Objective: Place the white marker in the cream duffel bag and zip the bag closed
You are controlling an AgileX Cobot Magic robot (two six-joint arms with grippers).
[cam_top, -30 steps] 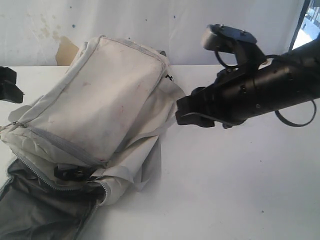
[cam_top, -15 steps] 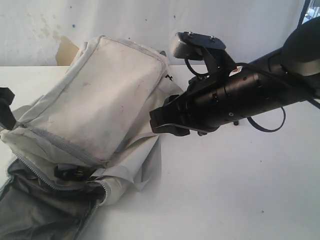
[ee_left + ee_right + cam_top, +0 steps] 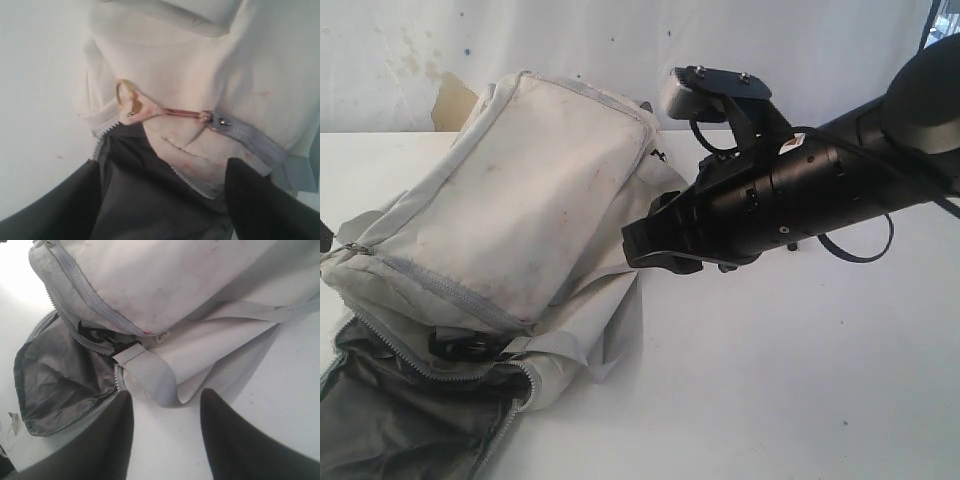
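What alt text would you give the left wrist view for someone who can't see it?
The cream duffel bag fills the view, its zipper part open onto dark grey lining, with a gold zipper pull lying on the fabric. The left gripper hangs open over the opening, nothing between its fingers; the white marker is not visible.

Nothing legible in these, honestly. The soft cream fabric duffel bag (image 3: 540, 190) has a small black logo mark (image 3: 658, 156) up at its far right edge, but it's just a dark blob and I can't make out any letters. There's also a small white and orange sticker (image 3: 788, 146) on the black tubular robot arm (image 3: 840, 190) on the right, too tiny and blurry to read. Neither wrist view shows any print I can read either.
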